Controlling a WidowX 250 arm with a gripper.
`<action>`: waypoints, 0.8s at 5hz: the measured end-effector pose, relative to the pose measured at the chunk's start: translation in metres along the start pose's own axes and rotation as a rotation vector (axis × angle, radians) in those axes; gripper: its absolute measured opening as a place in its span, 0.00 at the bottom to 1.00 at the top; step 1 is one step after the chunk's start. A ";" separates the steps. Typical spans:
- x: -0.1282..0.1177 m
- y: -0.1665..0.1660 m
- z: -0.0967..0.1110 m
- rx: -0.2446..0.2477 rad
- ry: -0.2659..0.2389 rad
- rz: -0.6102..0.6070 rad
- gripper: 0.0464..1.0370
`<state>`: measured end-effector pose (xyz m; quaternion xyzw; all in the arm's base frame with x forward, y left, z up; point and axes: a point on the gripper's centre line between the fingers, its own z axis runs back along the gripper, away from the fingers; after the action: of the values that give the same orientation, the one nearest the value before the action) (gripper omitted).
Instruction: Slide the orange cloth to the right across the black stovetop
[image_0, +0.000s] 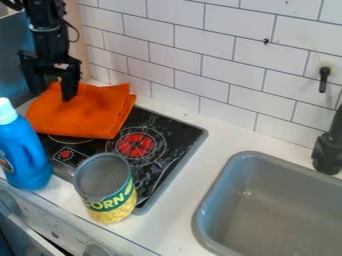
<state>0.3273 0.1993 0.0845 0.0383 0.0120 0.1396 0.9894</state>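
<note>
The black arm (48, 30) hangs upright at the far left, its end effector (52, 95) pointing down with fingers spread, over the folded orange cloth (83, 112) on the stove's (157, 155) far-left part.

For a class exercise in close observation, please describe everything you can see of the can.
The can is a wide cylinder with a grey, metal-looking, rimmed top. Its wrap shows a green band with yellow lettering, above pictured yellow kernels. It stands upright on the pale counter, by the front edge of the black stove; the blue bottle stands apart from it.
</note>
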 end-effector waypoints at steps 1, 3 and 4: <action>0.004 0.001 -0.007 0.010 -0.031 0.082 0.96; -0.005 0.000 -0.038 0.011 0.096 0.094 0.96; -0.003 -0.001 -0.037 0.000 0.107 0.096 0.96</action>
<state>0.3234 0.2006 0.0474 0.0314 0.0629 0.1887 0.9795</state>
